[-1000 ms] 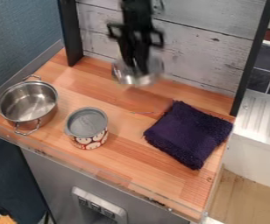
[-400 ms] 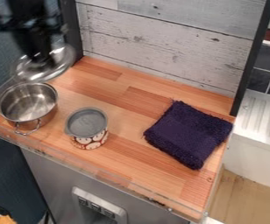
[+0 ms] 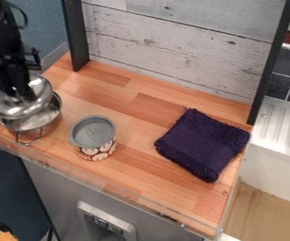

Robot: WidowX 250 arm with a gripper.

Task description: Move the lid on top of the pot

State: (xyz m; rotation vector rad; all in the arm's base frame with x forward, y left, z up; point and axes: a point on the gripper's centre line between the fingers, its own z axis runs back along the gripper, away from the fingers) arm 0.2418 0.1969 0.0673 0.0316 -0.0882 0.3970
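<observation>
Hand (image 3: 23, 96) and lid (image 3: 14, 111) are together over the pot (image 3: 45, 126): the black fingers are closed on the middle of the metal lid, holding it above the pot's far left part. Some of the pot's inside shows past the lid, on the near and right side; whether the two touch, I cannot tell. Just right of the pot, a patterned tin (image 3: 93, 132) stands upright on the wooden table (image 3: 132, 104). Well to the pot's right lies a dark purple cloth (image 3: 202, 143).
</observation>
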